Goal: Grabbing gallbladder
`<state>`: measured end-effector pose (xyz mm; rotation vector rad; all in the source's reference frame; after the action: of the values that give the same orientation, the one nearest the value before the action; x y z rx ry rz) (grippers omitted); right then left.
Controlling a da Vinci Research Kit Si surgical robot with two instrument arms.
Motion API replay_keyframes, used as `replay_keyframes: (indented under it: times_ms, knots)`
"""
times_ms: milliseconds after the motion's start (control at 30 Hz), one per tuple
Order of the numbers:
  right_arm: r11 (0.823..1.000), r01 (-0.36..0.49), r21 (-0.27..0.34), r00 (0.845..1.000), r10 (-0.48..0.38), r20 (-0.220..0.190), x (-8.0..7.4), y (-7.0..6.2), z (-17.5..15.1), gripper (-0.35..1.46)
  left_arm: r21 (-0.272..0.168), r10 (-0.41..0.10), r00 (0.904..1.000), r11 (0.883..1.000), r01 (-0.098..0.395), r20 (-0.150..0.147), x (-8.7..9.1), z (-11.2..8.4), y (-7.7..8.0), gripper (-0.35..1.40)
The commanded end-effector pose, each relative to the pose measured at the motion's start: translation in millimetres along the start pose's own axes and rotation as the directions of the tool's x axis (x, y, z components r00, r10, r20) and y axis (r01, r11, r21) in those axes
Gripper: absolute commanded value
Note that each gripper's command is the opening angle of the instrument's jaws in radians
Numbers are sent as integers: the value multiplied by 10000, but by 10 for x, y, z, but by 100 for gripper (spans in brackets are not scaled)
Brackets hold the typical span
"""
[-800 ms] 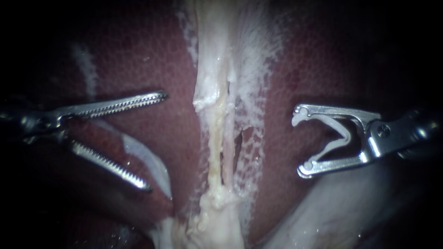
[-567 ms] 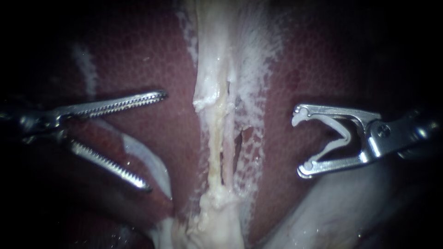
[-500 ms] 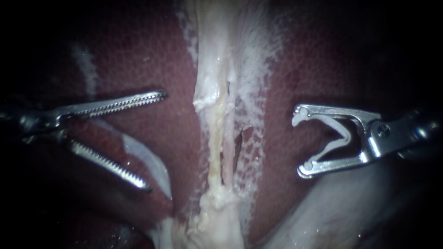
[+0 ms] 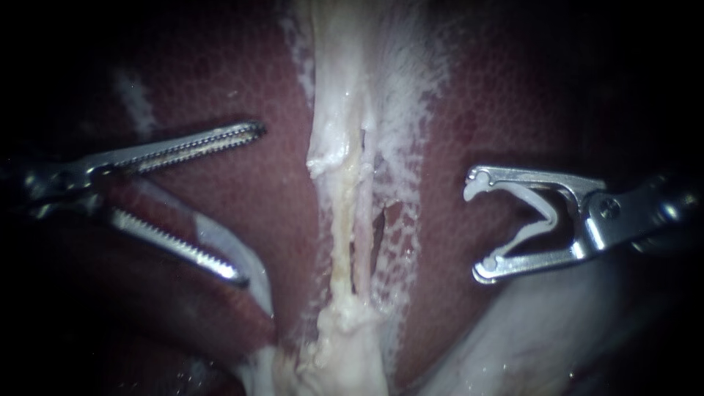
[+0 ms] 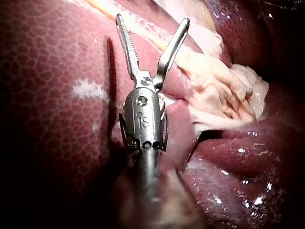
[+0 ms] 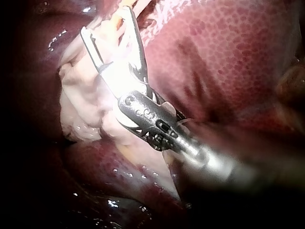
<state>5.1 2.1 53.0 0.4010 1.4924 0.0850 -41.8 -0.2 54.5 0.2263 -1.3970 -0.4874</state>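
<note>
My left instrument [image 4: 249,204] comes in over the dark red liver [image 4: 242,81] with its toothed jaws wide open and nothing between them. A pale glossy fold of tissue [image 4: 224,246] lies just under its lower jaw. A whitish strand [image 4: 341,169] runs down the middle of the endoscope view, apart from both instruments. My right instrument [image 4: 477,227] stands to the strand's right, its hooked jaws spread around a white V-shaped clip [image 4: 539,213]. In the left wrist view the left instrument [image 5: 152,21] gapes beside crumpled pale tissue [image 5: 219,90].
A broad pale mass of tissue [image 4: 528,345] lies below my right instrument. White webbed film [image 4: 400,110] covers the liver beside the strand. In the right wrist view the right instrument [image 6: 106,21] hangs over lumpy pale tissue [image 6: 81,109].
My left instrument has risen against the liver, both jaws higher and its lower tip nearer the pale fold, still wide open. The right instrument has not moved.
</note>
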Motion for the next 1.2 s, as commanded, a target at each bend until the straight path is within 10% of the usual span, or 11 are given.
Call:
replay_keyframes:
  times_ms: [33, 333, 1200]
  knots:
    - [10000, 2, -6, 10000, -2, 3, -1, 0, 1, 60, -172, -221, 9997, 9996, 220, -52, 1, 2, 1, 113]
    - [10000, 23, -8, 10000, -23, 10, -5, 0, 2, 60, -875, -1144, 9924, 9901, 1102, -448, 15, 28, 3, 89]
    - [10000, 26, -12, 10000, -26, 12, -6, 0, 2, 60, -1926, -1705, 9828, 9691, 1543, -704, 34, 45, 34, 19]
